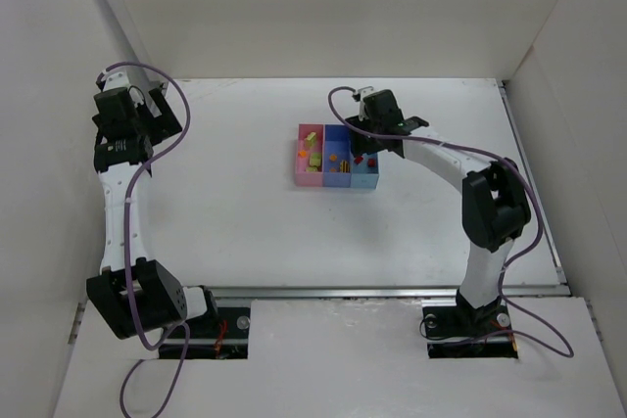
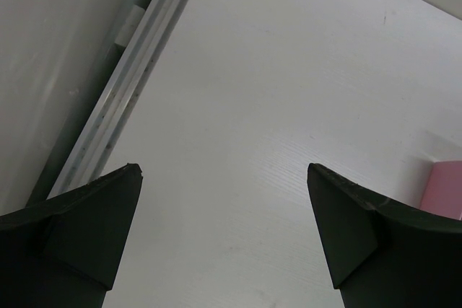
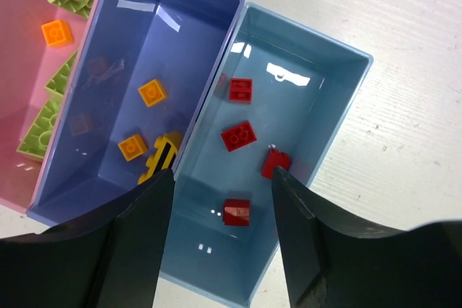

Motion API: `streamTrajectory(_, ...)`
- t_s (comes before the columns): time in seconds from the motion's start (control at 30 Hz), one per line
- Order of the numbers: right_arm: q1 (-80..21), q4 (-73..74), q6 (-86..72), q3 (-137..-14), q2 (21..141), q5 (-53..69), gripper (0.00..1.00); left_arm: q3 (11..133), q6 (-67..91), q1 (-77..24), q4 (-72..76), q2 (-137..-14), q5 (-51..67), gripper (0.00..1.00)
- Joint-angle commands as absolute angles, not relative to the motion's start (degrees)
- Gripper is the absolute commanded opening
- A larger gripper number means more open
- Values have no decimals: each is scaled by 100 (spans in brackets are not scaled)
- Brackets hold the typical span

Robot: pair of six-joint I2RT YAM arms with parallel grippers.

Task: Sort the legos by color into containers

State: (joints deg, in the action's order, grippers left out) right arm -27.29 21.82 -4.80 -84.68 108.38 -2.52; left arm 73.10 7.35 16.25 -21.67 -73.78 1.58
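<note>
The containers are three joined bins: pink (image 3: 22,63), blue-violet (image 3: 115,27) and light blue (image 3: 317,84). My right gripper (image 3: 222,172) hangs open over the near end of the light blue bin, nothing between its fingers. Several red legos lie on that bin's floor, one (image 3: 237,212) right below the gap, another (image 3: 276,162) by the right fingertip. The blue-violet bin holds two orange legos (image 3: 152,92) and a yellow black-striped piece (image 3: 160,156). The pink bin holds yellow-green legos (image 3: 43,128) and an orange one (image 3: 56,32). My left gripper (image 2: 224,171) is open over bare table, far left.
The tray (image 1: 336,183) sits at mid-table, with the right arm (image 1: 441,159) reaching over it from the right. A metal rail (image 2: 137,84) runs beside the left gripper. White walls (image 1: 294,7) enclose the table on three sides. A pink corner (image 2: 446,189) shows at the left wrist view's edge.
</note>
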Motion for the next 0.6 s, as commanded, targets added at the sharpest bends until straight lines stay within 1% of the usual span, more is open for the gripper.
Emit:
streamTrajectory(0.0,-2637,1978,-501,-8525,10372,-202,62,7541,782,1652,-1969,-7233,246,99)
streamTrajectory(0.07,-2637,1978,-501,-8464,10109,-255,62,7489,782,1652,-1969,-7181,246,99)
streamTrajectory(0.17,-2383,1838,-501,-8324,9687,-456,62,7488,782,1652,-1969,-7181,246,99)
streamTrajectory(0.2,-2286,1837,-571,-8262,9355,-570,64,7488,782,1652,-1969,-7181,246,99)
streamTrajectory(0.27,-1917,1785,-755,-8044,8984,-1254,68,7488,782,1652,-1969,-7128,246,99)
streamTrajectory(0.3,-1777,1784,-956,-7946,8600,-1596,73,7436,782,1652,-1969,-7128,246,99)
streamTrajectory(0.33,-1627,1732,-1045,-7832,8396,-1965,85,7436,782,1652,-1969,-7128,246,99)
streamTrajectory(0.37,-1382,1731,-1115,-7561,8202,-2743,91,7436,782,1652,-1969,-7076,246,99)
streamTrajectory(0.4,-1275,1627,-1195,-7411,8017,-3203,98,7383,782,1652,-1917,-7075,246,99)
streamTrajectory(0.43,-1196,1461,-1335,-7253,7641,-3634,100,7383,782,1652,-1916,-7075,246,99)
streamTrajectory(0.47,-1039,1459,-1458,-7120,7464,-4439,100,7331,834,1652,-1916,-7075,246,99)
streamTrajectory(0.57,-976,1406,-2195,-6716,6918,-5743,100,7330,835,1652,-1916,-7075,246,99)
